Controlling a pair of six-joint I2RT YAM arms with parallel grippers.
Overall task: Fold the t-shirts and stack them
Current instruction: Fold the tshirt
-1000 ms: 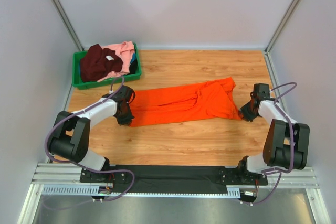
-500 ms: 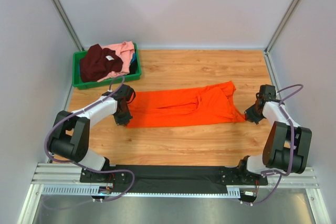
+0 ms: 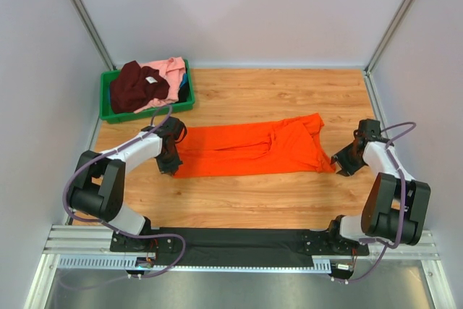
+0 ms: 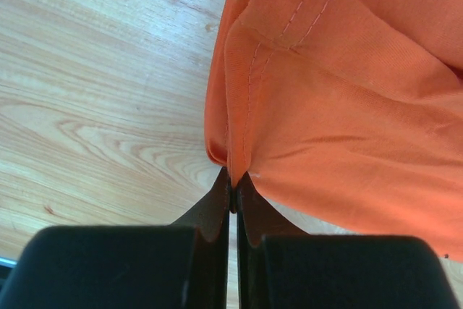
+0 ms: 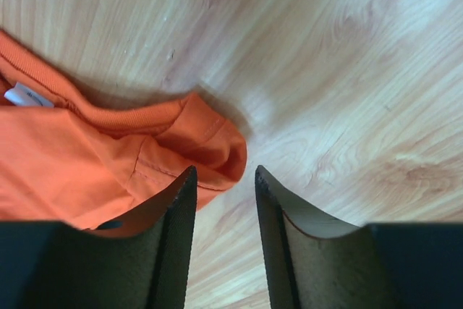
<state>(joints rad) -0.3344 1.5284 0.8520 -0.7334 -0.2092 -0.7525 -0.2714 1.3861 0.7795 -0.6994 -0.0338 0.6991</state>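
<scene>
The left gripper (image 3: pixel 172 163) is clenched on the left edge of the orange t-shirt (image 3: pixel 253 148); in the left wrist view its two black fingers meet tip to tip (image 4: pixel 231 192), and a pinch of stitched hem (image 4: pixel 249 85) is bunched between them just above the wooden table (image 4: pixel 94 92). The right gripper (image 3: pixel 341 161) stands open at the opposite end of the same garment. The right wrist view shows its jaws apart (image 5: pixel 224 179), bare wood showing in most of the gap, and a rounded corner of orange cloth (image 5: pixel 210 142) lying on the boards just ahead of the left-hand finger. Whether that finger touches the cloth cannot be told, since the fabric passes out of sight behind it. A small white tag (image 5: pixel 20 95) sits at the ribbed collar near the left edge of that view. From above, the orange t-shirt lies stretched left to right across the middle of the table (image 3: pixel 289 92), folded lengthwise into a long band, narrower at the left end and wider, with loose folds, at the right. At the far left corner sits the green bin (image 3: pixel 148 111), holding the maroon t-shirt (image 3: pixel 134 86), crumpled, with a white label (image 3: pixel 150 79) showing, and the pink t-shirt (image 3: pixel 172 70) heaped beside and partly under it.
</scene>
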